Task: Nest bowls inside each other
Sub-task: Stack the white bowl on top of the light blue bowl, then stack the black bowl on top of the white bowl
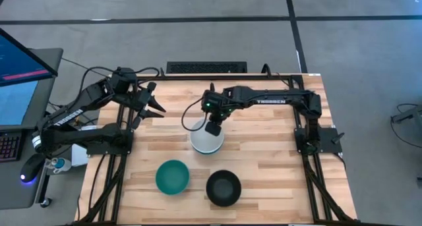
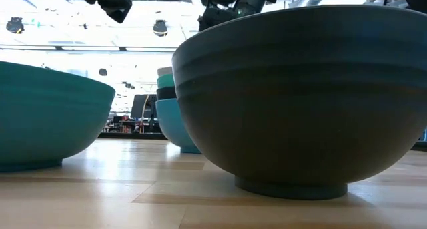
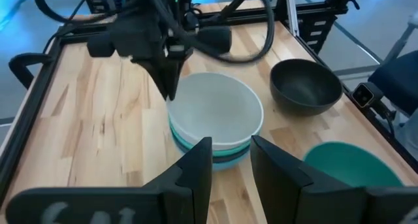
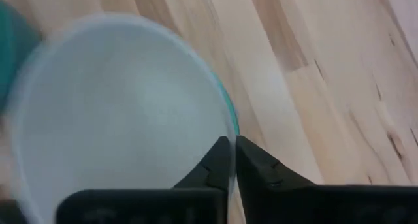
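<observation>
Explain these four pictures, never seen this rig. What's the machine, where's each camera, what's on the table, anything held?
Two dark robot arms work at a wooden table. One picture looks straight down, one sits at table height, and one rides on each wrist.

On the table there is a stack of nested bowls with a white bowl on top, plus a loose dark teal bowl and a loose black bowl.

The right gripper is over the stack's rim, jaws nearly together, with the white bowl's rim between them. The left gripper waits open and empty near the table's far left, off the stack.
</observation>
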Available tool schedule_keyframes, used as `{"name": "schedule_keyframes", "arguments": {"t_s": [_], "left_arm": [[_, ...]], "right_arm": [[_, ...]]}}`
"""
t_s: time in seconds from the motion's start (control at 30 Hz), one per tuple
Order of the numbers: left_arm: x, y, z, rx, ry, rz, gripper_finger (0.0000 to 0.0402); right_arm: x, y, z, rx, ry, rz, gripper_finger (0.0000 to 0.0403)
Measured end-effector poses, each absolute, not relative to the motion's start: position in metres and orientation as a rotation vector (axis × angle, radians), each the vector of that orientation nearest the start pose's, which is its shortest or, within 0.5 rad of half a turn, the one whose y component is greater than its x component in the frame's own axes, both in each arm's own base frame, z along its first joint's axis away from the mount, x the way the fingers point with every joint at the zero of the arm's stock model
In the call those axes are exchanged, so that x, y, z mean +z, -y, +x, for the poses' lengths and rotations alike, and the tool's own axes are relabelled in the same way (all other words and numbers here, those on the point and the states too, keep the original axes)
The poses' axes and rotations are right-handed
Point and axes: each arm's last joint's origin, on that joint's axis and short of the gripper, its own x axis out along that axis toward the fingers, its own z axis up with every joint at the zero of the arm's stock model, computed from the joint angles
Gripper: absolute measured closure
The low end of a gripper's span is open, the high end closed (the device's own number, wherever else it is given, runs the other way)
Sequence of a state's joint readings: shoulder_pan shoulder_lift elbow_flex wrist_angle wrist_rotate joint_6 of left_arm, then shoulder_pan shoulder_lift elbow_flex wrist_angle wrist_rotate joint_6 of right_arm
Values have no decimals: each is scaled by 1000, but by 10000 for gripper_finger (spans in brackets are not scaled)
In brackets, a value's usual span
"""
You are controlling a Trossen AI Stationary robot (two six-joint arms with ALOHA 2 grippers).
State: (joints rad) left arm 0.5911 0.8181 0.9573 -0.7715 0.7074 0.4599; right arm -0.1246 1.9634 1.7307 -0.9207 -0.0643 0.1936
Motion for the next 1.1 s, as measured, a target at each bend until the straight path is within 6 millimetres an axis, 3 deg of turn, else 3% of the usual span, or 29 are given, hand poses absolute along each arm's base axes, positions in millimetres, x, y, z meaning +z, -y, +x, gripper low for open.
{"name": "schedule_keyframes", "arguments": {"t_s": [0.27,0.73,1.0,1.1], "left_arm": [[336,-66,132,-218,-465,68,306],[336,-66,132,-216,-466,68,306],[337,-66,132,-213,-465,58,306],[337,-66,132,-220,-460,23,306]], "right_arm": [[261,47,410,-102,-1141,321,314],[263,46,413,-72,-1105,387,309],[305,46,409,-53,-1086,345,308],[312,41,406,-42,-1111,334,308]]}}
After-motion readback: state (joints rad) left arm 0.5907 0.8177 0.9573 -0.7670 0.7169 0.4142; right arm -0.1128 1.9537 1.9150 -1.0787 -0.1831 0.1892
